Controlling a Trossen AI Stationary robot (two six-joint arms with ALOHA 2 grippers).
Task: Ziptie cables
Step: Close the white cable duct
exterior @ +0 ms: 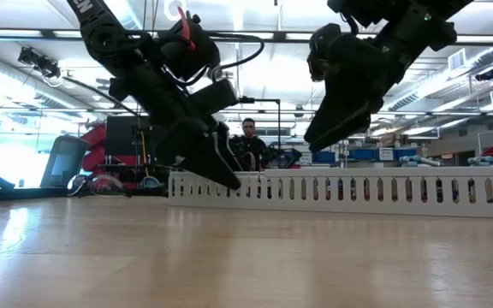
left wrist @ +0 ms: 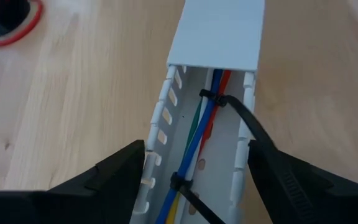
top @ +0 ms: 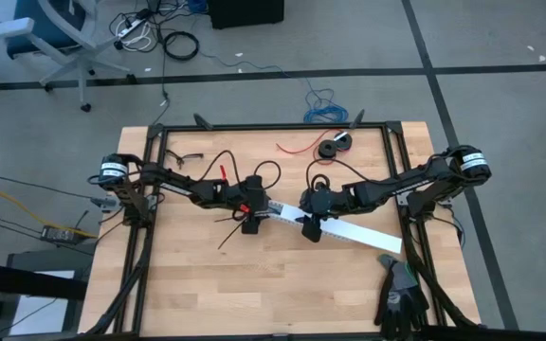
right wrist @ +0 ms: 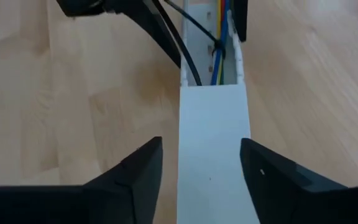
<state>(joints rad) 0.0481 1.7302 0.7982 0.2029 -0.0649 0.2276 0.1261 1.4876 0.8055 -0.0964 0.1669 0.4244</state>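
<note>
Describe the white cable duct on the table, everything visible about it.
The cable duct is a long white plastic channel with slotted side walls, lying flat on the wooden table, slanting across its middle. A smooth lid covers most of it; the end near the left pincer is open, showing the cables bound by two black zip ties. The right pincer is above the duct, clear of its lid; the left one straddles it, open; contact cannot be told.

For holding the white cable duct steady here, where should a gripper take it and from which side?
Probably across its covered stretch, from above. The white duct lies flat on the table with a smooth lid there, narrow enough for the right gripper to straddle; the open end holds the cables and zip ties.
</note>
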